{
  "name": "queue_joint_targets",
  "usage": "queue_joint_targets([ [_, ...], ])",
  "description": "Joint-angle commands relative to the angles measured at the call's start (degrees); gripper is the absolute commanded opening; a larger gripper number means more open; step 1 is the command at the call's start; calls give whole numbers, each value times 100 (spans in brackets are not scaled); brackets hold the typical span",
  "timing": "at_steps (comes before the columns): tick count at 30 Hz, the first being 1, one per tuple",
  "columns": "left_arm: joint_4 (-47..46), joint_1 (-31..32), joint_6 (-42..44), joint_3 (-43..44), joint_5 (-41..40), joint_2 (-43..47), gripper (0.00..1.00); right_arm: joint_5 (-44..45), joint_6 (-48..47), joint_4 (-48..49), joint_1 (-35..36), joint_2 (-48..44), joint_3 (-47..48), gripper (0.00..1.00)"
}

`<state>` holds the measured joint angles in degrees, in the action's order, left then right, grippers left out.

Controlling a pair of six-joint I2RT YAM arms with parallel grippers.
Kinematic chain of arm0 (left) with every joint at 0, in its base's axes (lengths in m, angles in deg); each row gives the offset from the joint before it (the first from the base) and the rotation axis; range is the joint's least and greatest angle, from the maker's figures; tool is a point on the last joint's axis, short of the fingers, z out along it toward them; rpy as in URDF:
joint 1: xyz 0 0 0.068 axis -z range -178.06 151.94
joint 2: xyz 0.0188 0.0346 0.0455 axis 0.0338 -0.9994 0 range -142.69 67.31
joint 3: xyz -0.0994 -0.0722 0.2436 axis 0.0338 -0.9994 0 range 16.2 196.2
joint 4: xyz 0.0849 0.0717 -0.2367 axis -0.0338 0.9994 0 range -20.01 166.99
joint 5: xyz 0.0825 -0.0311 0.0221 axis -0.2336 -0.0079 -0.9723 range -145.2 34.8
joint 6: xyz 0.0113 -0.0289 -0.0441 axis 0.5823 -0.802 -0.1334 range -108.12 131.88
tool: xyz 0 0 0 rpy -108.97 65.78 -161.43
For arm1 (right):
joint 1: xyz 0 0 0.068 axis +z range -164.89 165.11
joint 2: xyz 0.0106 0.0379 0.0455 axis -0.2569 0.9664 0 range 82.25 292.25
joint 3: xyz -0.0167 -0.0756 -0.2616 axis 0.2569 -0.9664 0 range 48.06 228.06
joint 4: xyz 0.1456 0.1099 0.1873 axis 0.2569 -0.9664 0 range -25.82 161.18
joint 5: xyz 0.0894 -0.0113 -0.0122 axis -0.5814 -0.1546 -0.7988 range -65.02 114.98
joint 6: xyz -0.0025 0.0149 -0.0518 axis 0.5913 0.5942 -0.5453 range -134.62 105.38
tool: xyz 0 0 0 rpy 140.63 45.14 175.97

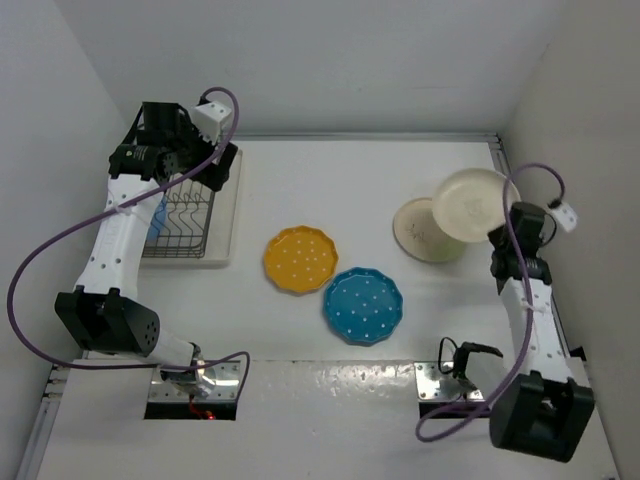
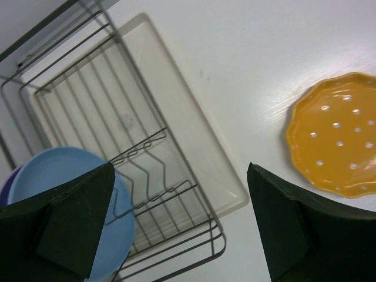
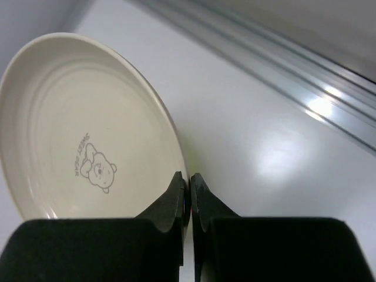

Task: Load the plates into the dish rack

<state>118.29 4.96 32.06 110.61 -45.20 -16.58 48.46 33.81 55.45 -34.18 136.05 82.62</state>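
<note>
We hold the cream plate (image 3: 76, 135) by a sliver of rim in our clamped right gripper (image 3: 188, 182), well apart from the dish rack (image 1: 186, 218) — it could pivot or slip on the long carry — while our left gripper (image 2: 182, 202) hangs open over the rack.

Overhead, wrist close-ups; shared cream plate (image 1: 470, 205)

The left arm (image 1: 112, 240) is reaching far forward from its base, its wrist bending so that the left gripper (image 2: 179, 200) is pointing downward, jaws standing wide apart and gripping nothing. The right arm (image 1: 527, 310) is stretching forward along its own side, the right gripper (image 3: 189, 187) pinching a plate (image 3: 82, 129) by the rim, fingers nearly meeting.
</note>
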Motion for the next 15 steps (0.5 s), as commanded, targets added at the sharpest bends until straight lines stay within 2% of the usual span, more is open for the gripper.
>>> queue_joint_targets([
  [1, -13, 58, -146, 16, 915, 84, 100, -607, -1106, 1254, 1047, 330, 735, 0],
  [2, -13, 58, -146, -45, 1203, 84, 100, -634, -1246, 1300, 1816, 446, 840, 0],
  [4, -13, 58, -146, -107, 1495, 137, 100, -879, -1809, 1405, 2401, 1023, 1253, 0],
  [5, -13, 110, -146, -177, 1740, 137, 100, -950, -1949, 1440, 3143, 1175, 1359, 0],
  [6, -13, 110, -146, -247, 1864, 137, 100, -1177, -2395, 1467, 3394, 1646, 1716, 0],
  [8, -13, 110, -146, -335, 2214, 190, 100, -1319, -2714, 1529, 4280, 1957, 1999, 0],
  [12, -13, 172, -33, -678, 2804, 137, 100, -1987, -2952, 2318, 5328, 2931, 2457, 0],
  [15, -13, 225, 38, -968, 3025, 137, 100, -2120, -3067, 2434, 5838, 3467, 3070, 0],
])
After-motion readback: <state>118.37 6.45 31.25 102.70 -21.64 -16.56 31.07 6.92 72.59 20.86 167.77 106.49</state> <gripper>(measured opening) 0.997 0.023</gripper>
